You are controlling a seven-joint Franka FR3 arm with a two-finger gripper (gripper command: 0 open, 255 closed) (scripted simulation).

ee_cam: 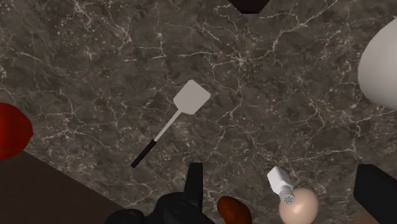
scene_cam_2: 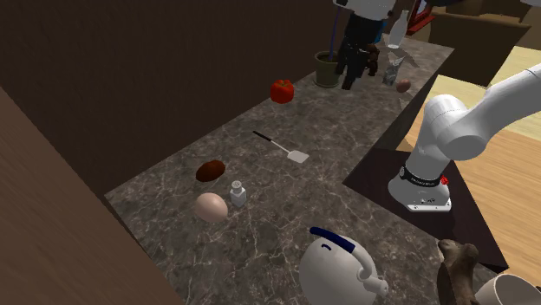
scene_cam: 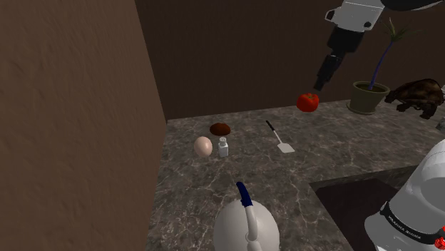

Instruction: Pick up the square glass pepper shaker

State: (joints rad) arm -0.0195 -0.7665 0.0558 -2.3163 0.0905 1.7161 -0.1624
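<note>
My gripper (scene_cam: 320, 84) hangs spread wide, well apart from the pepper shaker (scene_cam: 223, 147), ready to straddle it; an egg (scene_cam: 203, 146) crowds just beside it.

The arm (scene_cam_2: 472, 108), at the right of the second exterior view, was glossy white, made of smooth rounded tubes with bulging, ball-like joints. At its lower end the base (scene_cam_2: 422, 165) carried a dark band (scene_cam_2: 414, 179) with pale lettering too small to read, a red dot (scene_cam_2: 444, 180) beside it, and a flat white foot plate (scene_cam_2: 426, 204) beneath. In the upper right of the shoulder view the white shell gave way to a dark wrist (scene_cam: 347, 39) and an all-black gripper (scene_cam: 319, 85). Its two fingers (ee_cam: 195, 184) were plain matte black bars.
</note>
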